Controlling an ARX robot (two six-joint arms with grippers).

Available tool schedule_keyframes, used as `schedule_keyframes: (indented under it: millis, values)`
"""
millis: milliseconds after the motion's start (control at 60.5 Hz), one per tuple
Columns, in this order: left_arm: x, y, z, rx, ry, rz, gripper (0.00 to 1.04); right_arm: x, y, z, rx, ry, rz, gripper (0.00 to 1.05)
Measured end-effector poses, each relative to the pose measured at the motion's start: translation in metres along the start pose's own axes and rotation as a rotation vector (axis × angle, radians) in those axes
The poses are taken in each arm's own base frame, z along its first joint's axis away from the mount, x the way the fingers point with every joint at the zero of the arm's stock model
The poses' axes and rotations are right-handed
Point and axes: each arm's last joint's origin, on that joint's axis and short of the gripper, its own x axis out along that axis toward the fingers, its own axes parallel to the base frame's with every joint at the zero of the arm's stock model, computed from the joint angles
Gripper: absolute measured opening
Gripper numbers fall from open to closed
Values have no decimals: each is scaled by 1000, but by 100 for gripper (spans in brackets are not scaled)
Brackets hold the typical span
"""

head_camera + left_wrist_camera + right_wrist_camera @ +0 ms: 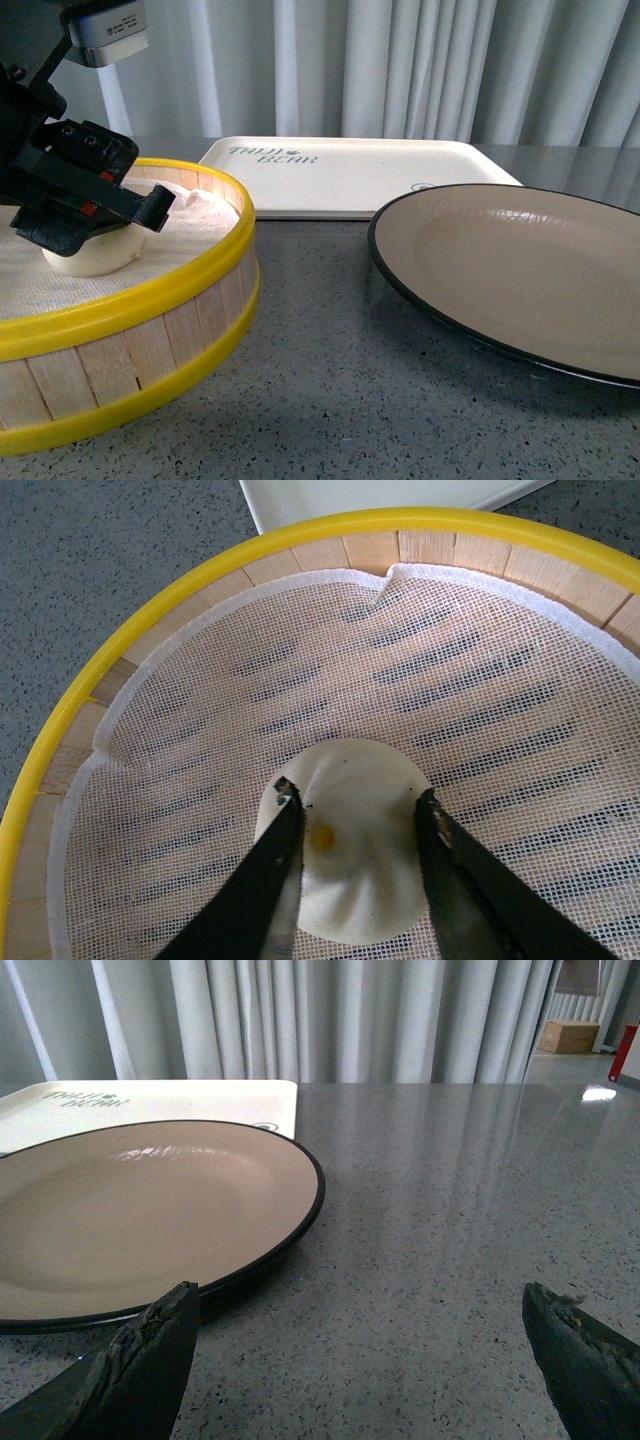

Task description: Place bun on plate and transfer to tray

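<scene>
The cream-white bun (95, 255) sits inside the yellow-rimmed steamer basket (190, 290) at the left. My left gripper (85, 215) is shut on the bun; in the left wrist view its two black fingers clasp the bun (350, 850) from both sides, on the white mesh liner (420, 680). The beige plate (520, 265) with a black rim lies at the right, empty. The cream tray (350, 170) with dark lettering lies behind it. My right gripper (360, 1305) is open and empty, low over the table beside the plate (130, 1210); it does not show in the front view.
Grey speckled tabletop (330, 400) runs between the basket and the plate. Grey curtains (400, 60) hang behind the table. The tray's corner also shows in the left wrist view (380, 495) and the right wrist view (150, 1105).
</scene>
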Motion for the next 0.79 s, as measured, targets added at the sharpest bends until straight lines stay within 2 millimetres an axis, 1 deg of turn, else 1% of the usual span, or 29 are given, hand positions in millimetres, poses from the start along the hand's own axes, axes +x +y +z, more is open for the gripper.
schedule_keyframes:
  millis: [83,116,165,363,562,677,793]
  values:
    - [0,0,-1,-4,5,-7,14,0,0,0,0,0,0,96]
    - [0,0,-1,-5,6,-7,11,0,0,0,0,0,0,96]
    - [0,0,-1,-8,5,-12,3,0,0,0,0,0,0,96]
    - [-1,2,-2,-30,10,-33,4,0,0,0,0,0,0,96]
    - [-6,6,-1,-46,11,-55,4,0,0,0,0,0,0,96]
    - [-12,10,8,-68,-13,-72,4,0,0,0,0,0,0,96]
    - [-22,16,25,-87,-63,-78,4,0,0,0,0,0,0,96]
